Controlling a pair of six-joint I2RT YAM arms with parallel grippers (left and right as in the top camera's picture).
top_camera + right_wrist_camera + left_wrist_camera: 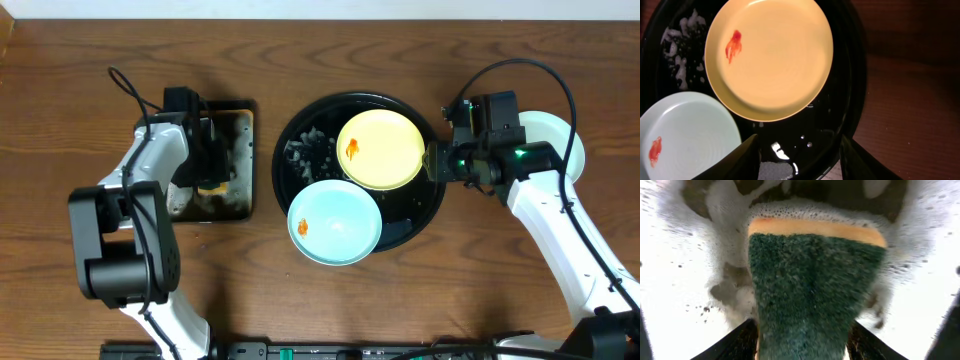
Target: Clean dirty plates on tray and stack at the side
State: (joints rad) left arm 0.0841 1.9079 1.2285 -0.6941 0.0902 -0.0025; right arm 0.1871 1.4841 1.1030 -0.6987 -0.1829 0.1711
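Observation:
The round black tray holds a pale yellow plate with an orange smear and, overlapping its front rim, a pale blue-green plate, also smeared. A third pale plate lies on the table to the right, partly under my right arm. My right gripper is part shut and straddles the tray's right rim, next to the yellow plate and the blue-green plate. My left gripper is over the small rectangular tray, part open around a green-yellow sponge amid foam.
Soap foam lies in the back left of the round tray. The rectangular black tray with suds sits left of it. Bare wooden table surrounds everything, and cables run along the front edge.

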